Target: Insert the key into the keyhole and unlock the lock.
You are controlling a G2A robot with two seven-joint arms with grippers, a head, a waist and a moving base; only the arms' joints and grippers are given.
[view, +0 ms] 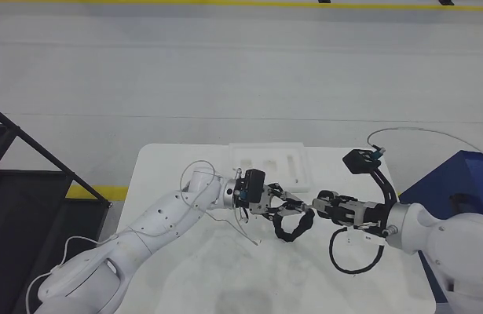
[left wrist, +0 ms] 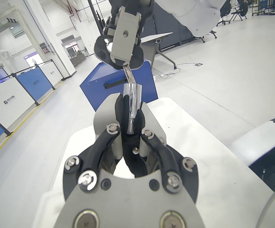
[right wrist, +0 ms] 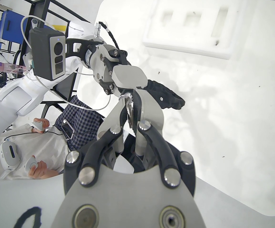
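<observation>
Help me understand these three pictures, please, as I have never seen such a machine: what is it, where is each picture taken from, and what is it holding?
It is a robot with two arms, working over a white table. One picture looks down from above the arms; the other two come from cameras on each wrist. The left hand is shut on a chrome, cylinder-shaped lock. The right hand is shut on the key, whose tip meets the end of the lock; how far it is in, I cannot tell. A white foam tray lies on the table.
</observation>
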